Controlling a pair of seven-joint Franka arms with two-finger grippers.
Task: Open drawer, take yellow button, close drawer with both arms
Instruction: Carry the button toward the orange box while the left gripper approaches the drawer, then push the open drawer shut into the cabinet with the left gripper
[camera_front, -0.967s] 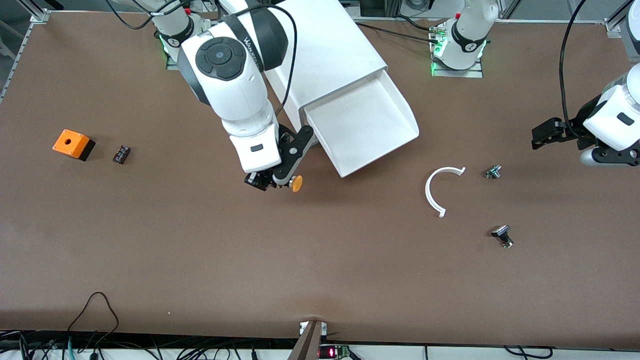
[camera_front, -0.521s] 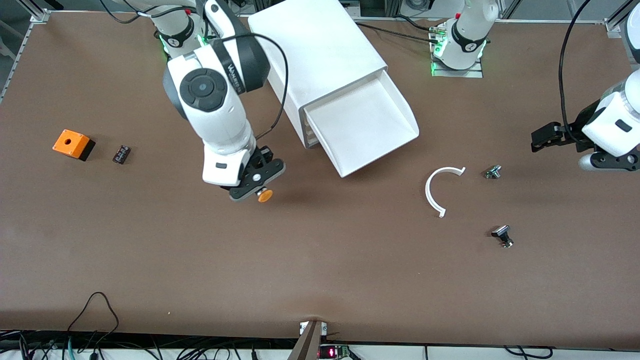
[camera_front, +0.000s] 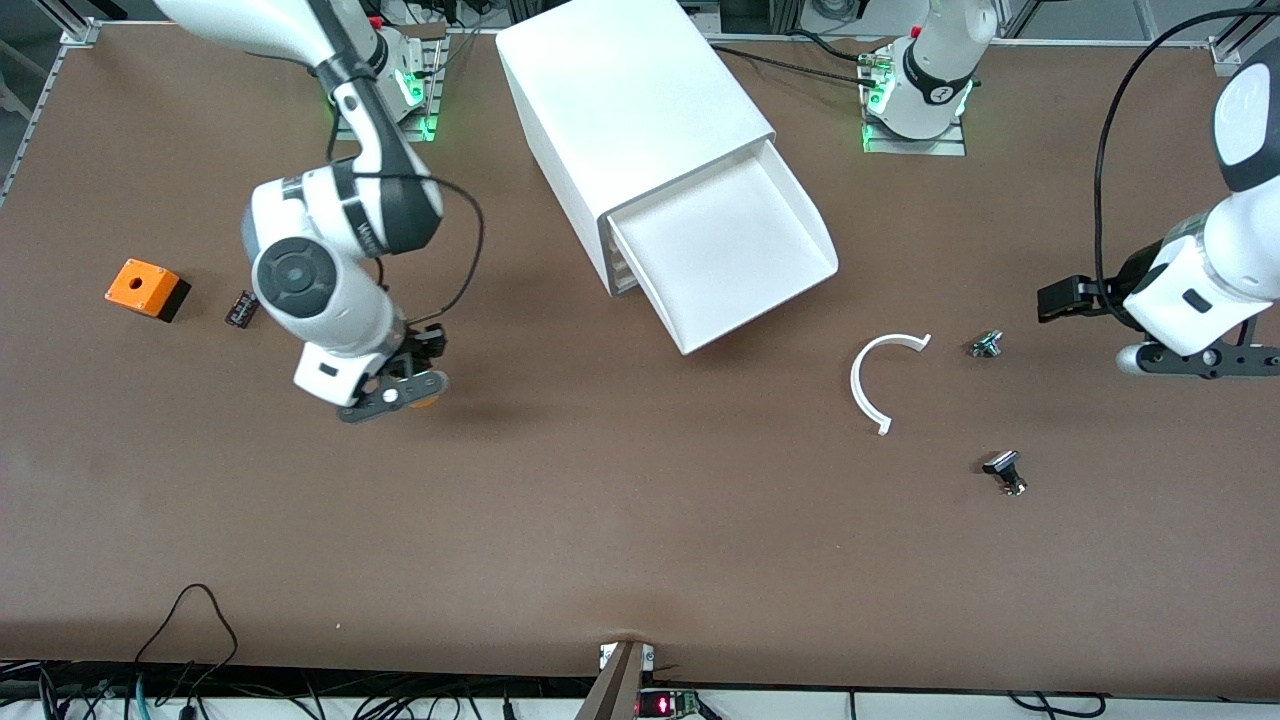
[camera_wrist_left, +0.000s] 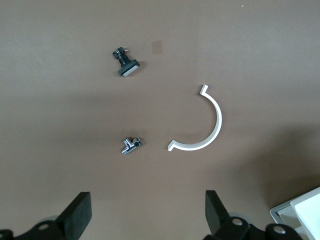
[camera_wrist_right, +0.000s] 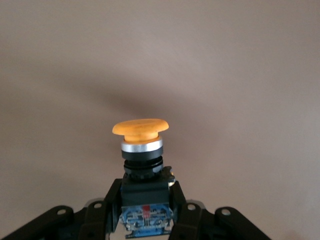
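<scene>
**Orange button in hand, drawer still out**

Orange cap first: I've got the button (camera_wrist_right: 141, 150) pinched by its black-and-blue body in my right gripper (camera_front: 400, 385), jaws clamped shut on it, well above bare brown surface (camera_front: 620, 540) toward the right arm's end. I'd lower it gently and set it upright before letting go. My left gripper (camera_wrist_left: 145, 220) hangs wide open and empty high up, off to one side of the white curved piece (camera_wrist_left: 200, 125). Farther off, the drawer (camera_front: 725, 250) stands pulled out of the cabinet (camera_front: 630, 100), waiting for a square push.
</scene>
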